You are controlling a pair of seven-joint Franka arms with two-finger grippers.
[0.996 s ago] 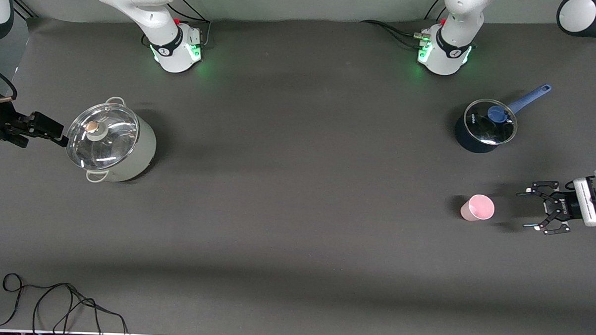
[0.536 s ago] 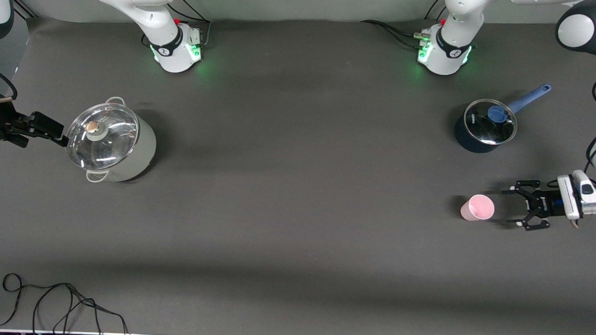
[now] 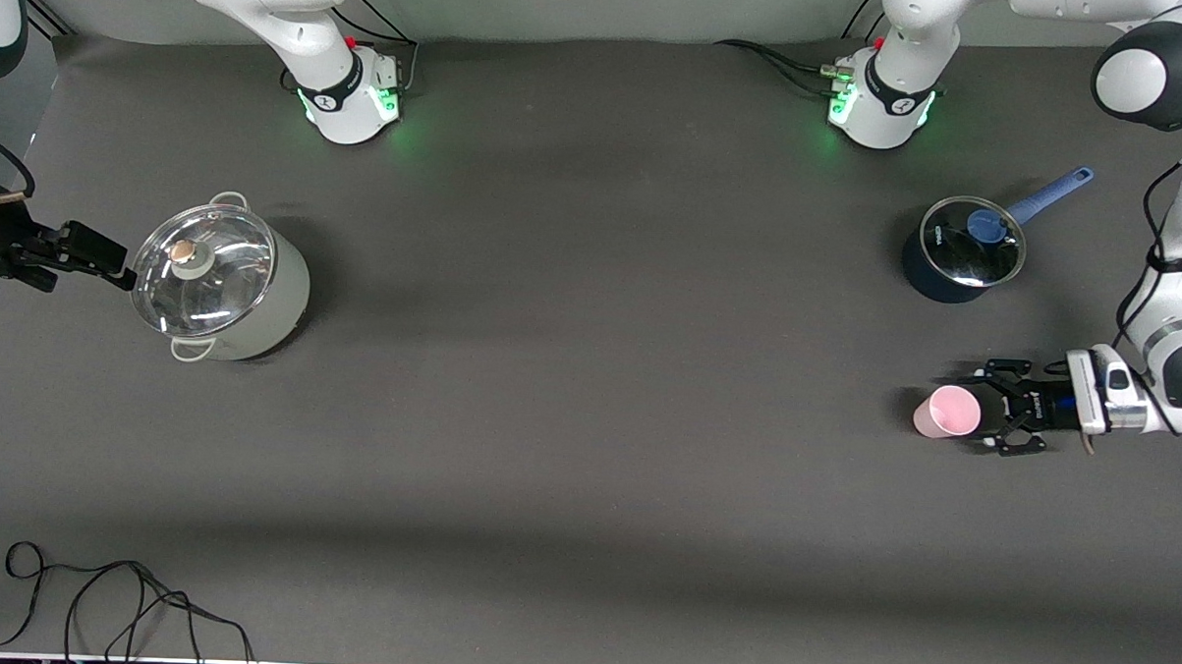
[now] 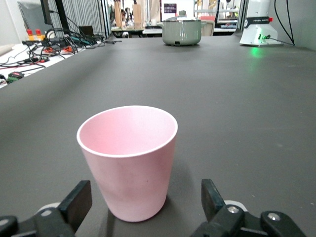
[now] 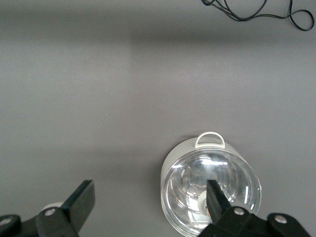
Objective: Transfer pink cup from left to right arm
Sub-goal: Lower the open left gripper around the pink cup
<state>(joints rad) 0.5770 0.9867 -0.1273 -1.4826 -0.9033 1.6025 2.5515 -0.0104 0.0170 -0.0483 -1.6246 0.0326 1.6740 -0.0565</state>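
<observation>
Your left tool (image 3: 991,410) has closed in on the pink cup (image 3: 947,411) over the last second: it was well apart from the cup, out at the left arm's end of the desk, and now its fingers (image 4: 75,203) stand wide open with one on each side of the cup's base. Nothing is gripped yet. The cup stands upright on the desk (image 3: 587,450) near the left arm's end, closer to the front camera than the blue saucepan (image 3: 963,249).

You look set to close on the cup, so the pick-up is only beginning and the handover lies ahead.

Your right tool (image 3: 97,256) waits, open and empty, over the right arm's edge beside the lidded white pot (image 3: 219,285).

From the front you cannot tell whether the fingers touch the cup. The right arm is mostly cut off there.
</observation>
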